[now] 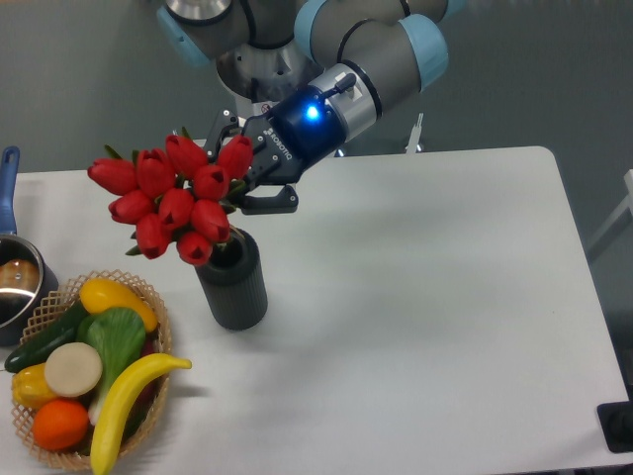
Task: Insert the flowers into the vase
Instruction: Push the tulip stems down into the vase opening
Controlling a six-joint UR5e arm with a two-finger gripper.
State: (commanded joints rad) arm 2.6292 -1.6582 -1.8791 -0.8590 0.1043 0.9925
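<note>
The flowers (173,203), a tight bunch of red tulip buds with green leaves, hang over the mouth of the vase (233,287), leaning to the left. The vase is a dark ribbed cylinder standing upright on the white table. The buds cover most of its mouth, so I cannot tell how deep the stems reach. My gripper (247,183) is shut on the flowers' stems from the right, just above and behind the vase rim. One dark finger (269,203) shows to the right of the buds.
A wicker basket (148,297) of plastic fruit and vegetables sits at the front left, close to the vase. A steel pot (18,287) with a blue handle is at the left edge. The white table (445,297) stretches to the right.
</note>
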